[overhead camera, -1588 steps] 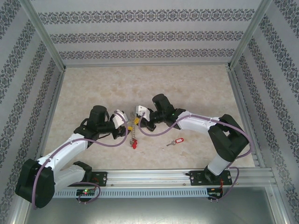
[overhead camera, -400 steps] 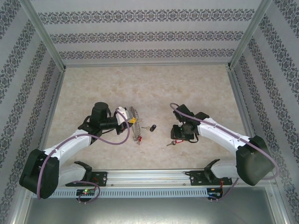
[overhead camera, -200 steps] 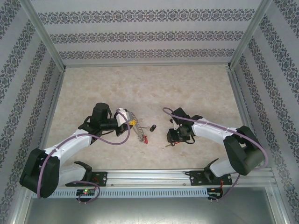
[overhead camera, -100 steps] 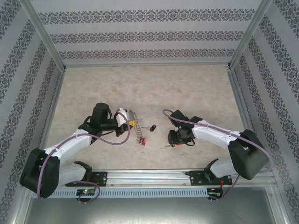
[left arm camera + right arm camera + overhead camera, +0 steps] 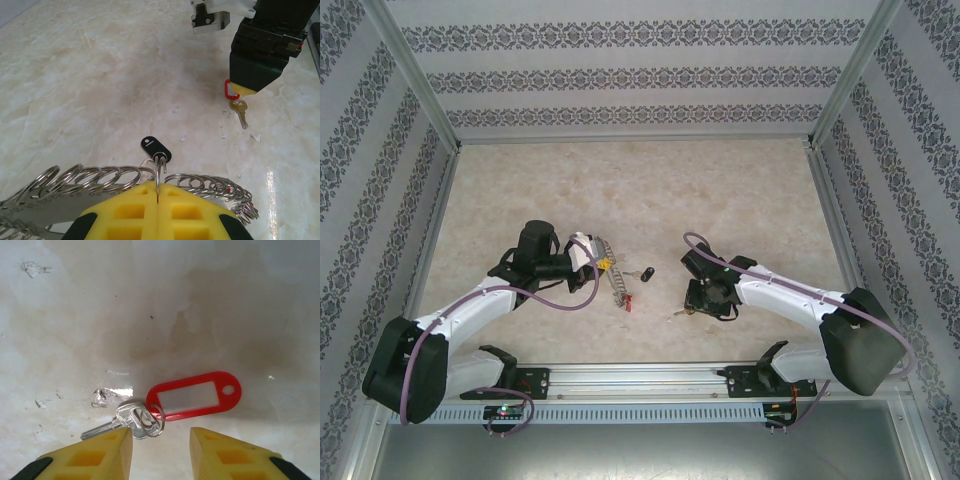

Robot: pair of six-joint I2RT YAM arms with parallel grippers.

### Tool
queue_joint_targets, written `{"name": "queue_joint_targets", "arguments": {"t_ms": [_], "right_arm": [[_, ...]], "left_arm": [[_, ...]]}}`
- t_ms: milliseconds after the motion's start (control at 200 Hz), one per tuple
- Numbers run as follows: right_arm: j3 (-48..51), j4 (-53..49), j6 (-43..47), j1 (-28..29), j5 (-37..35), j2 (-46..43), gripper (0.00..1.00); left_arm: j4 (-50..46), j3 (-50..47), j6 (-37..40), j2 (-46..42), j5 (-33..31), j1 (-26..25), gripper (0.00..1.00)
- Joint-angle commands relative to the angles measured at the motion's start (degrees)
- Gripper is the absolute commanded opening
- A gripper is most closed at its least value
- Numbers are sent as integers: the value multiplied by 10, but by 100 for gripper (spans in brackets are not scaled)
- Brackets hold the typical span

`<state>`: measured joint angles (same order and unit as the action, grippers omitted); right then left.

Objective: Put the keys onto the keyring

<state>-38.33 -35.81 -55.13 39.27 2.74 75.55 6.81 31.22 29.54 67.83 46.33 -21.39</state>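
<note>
Since the loose red key (image 5: pixel 121 423) lies on the table (image 5: pixel 150 300) right under the right gripper (image 5: pixel 160 439), that arm is plainly the nearer 1. In the right wrist view its 2 jaws stand partly apart with nothing between them. The key's head and small ring sit just inside the left fingertip, and the blade points out to the left past that finger. The tag (image 5: pixel 196 399) stretches away to the right, ahead of the gap. So the key's long axis runs across the jaws, roughly in line with their closing direction. A grip probably needs the wrist turned, or a pinch on the tag.

The left gripper (image 5: pixel 157 196) is closed tight on a loop of the keyring (image 5: pixel 95 176), holding it left of centre. A black key (image 5: pixel 155 148) sits just beyond it; whether it is threaded on, I cannot tell.
</note>
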Motion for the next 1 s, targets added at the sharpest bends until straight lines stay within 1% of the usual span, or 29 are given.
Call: {"name": "queue_joint_targets", "arguments": {"t_ms": [0,190,245,310,380,500,565,769,824,874,924,994], "right_arm": [[14,26,-37,5,18,12,33],[5,31,-33,2,19,34,28],[4,31,-34,5,15,33,25],[4,31,-35,4,13,28,24],[4,32,-33,3,8,23,19],[4,31,-33,4,6,18,18],[2,29,-30,4,6,18,15],[-1,25,-30,4,3,17,15],[-2,24,-28,5,2,16,12],[-3,22,-26,5,2,15,11],[-6,18,-23,5,0,14,6],[-8,15,-22,6,-1,12,6]], "left_arm": [[8,20,12,2,22,-5,0],[7,20,12,0,22,-5,0],[5,20,12,-1,21,-6,0],[4,19,12,-3,22,-6,0],[4,19,12,-3,21,-5,0],[4,20,13,-2,22,-5,0],[4,20,13,-2,21,-6,0],[1,21,13,-1,22,-5,0],[1,21,12,-1,22,-6,0],[1,22,13,-1,22,-6,0],[0,21,13,-1,23,-5,0],[-2,22,15,-2,22,-5,0]]}}
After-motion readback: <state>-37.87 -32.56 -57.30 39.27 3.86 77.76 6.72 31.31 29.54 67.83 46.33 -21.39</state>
